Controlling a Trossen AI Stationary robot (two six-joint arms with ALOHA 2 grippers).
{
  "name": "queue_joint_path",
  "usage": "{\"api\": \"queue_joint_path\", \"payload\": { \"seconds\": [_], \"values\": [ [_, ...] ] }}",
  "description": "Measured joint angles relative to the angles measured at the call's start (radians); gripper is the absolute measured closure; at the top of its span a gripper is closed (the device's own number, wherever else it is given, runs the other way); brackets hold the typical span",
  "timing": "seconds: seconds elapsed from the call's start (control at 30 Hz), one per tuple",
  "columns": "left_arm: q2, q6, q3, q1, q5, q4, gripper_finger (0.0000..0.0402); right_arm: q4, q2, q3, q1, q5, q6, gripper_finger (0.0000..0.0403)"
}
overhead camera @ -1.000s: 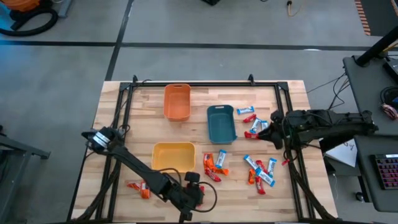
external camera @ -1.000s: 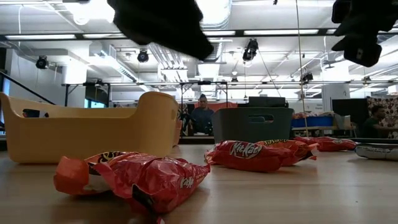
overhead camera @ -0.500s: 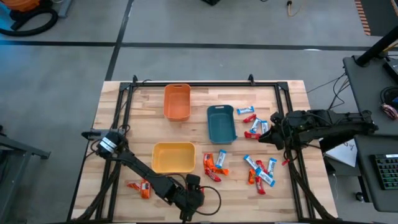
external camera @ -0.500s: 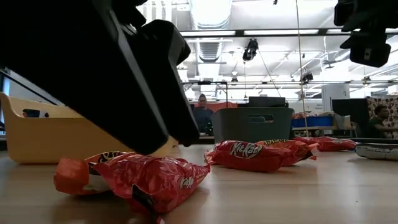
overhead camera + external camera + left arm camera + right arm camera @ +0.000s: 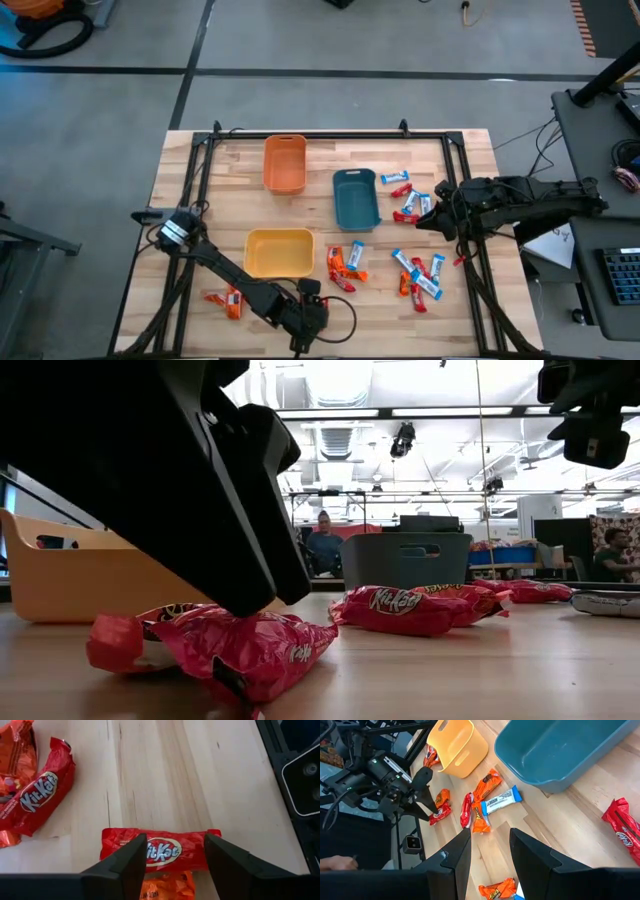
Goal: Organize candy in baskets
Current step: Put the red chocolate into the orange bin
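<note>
Three baskets stand on the table: orange (image 5: 284,163), teal (image 5: 356,198) and yellow (image 5: 279,252). Candy lies in loose groups at the middle (image 5: 345,268), the right (image 5: 420,275) and the far right (image 5: 408,200), plus a pair at the near left (image 5: 225,300). At the near edge my left gripper (image 5: 175,840) stands open, low over a red candy bar (image 5: 160,851) that lies on an orange one (image 5: 167,887). Its fingers are spaced along the bar's length. My right gripper (image 5: 490,855) waits raised at the table's right edge, open, nothing between its fingers. My left gripper has its fingertips (image 5: 245,605) right at the top of the red bar's wrapper (image 5: 262,645), coming slanting down from the near left. Whether they touch it I cannot tell. The bar lies flat, partly on the orange one.
Black frame rails (image 5: 205,170) run along the table's edges. A small black camera box (image 5: 305,780) sits on the near edge close to my left gripper. Another red bar (image 5: 40,795) lies a short way from the one under the fingers. Bare wood lies between them.
My left gripper has come down and tipped steeper toward the red bar at the near edge; in the low view it went from the top of the picture to just above the wrapper. The candy has stayed where it was.
</note>
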Motion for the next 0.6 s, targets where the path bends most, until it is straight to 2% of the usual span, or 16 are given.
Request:
{"api": "queue_joint_path", "payload": {
  "seconds": [0.4, 0.6],
  "values": [
    [0.056, -0.011, 0.037, 0.002, -0.001, -0.008, 0.0233, 0.001, 0.0, 0.0, 0.0, 0.001, -0.002, 0.0275],
    [0.057, -0.018, 0.037, 0.002, -0.001, -0.013, 0.0272, 0.001, 0.0, 0.0, 0.0, 0.001, -0.005, 0.0275]
  ]
}}
